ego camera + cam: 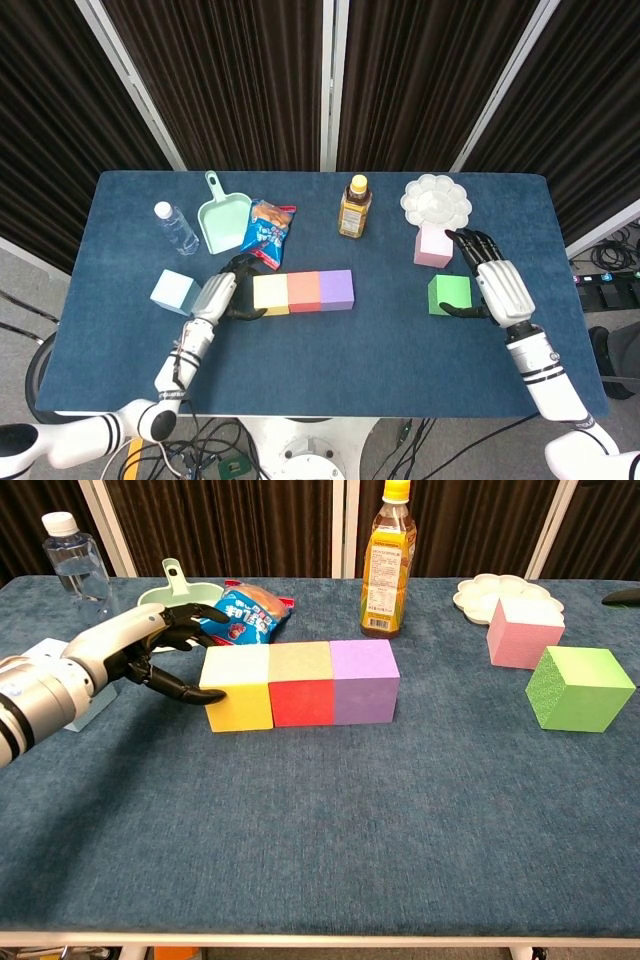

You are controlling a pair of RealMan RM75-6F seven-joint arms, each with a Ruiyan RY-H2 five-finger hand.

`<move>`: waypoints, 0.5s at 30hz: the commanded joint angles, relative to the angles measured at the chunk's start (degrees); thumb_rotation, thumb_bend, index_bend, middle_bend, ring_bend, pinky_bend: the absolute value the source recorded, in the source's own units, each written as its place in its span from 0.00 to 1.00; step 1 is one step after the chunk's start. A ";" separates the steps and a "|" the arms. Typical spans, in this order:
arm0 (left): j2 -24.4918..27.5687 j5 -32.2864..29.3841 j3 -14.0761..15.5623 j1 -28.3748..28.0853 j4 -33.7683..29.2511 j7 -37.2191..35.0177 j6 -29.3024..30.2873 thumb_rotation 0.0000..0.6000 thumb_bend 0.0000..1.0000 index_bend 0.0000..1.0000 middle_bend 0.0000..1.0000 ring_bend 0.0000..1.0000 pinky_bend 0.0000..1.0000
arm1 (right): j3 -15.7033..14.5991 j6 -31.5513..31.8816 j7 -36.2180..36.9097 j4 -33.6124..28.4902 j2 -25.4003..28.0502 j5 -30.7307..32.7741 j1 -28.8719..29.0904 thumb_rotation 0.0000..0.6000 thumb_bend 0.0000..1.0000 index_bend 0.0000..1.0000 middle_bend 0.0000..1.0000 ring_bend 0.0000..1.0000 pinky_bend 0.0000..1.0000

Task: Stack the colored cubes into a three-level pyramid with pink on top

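Observation:
Yellow (270,294), red (303,291) and purple (336,289) cubes lie touching in a row at the table's middle. My left hand (218,295) has its fingers spread and its fingertips (210,693) touch the yellow cube's (237,687) left side. A light blue cube (172,292) sits left of that hand, partly hidden by the arm in the chest view. At the right, the green cube (449,295) lies in front of the pink cube (432,245). My right hand (495,285) hovers open at the right, high above the table, its thumb well clear of the green cube.
Along the back stand a water bottle (176,227), a mint scoop (224,220), a snack bag (270,232), an orange drink bottle (355,207) and a white palette (436,200). Bare blue cloth (400,810) covers the front half of the table.

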 commanded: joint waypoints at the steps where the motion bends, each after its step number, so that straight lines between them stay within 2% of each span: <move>1: -0.11 -0.25 -0.20 -0.18 0.01 0.25 -0.10 1.00 0.19 0.14 0.34 0.04 0.13 | -0.01 -0.01 0.10 0.08 0.00 -0.01 -0.05 1.00 0.03 0.00 0.10 0.00 0.00; 9: -0.59 -0.53 -0.29 -0.40 -0.13 0.88 0.02 1.00 0.17 0.12 0.19 0.04 0.13 | -0.09 -0.14 0.72 0.69 -0.26 -0.07 -0.20 1.00 0.03 0.00 0.09 0.00 0.00; 15: -0.64 -0.44 -0.12 -0.35 0.05 0.60 0.00 1.00 0.16 0.11 0.14 0.03 0.13 | -0.14 -0.12 0.81 0.86 -0.27 -0.16 -0.34 1.00 0.03 0.00 0.09 0.00 0.00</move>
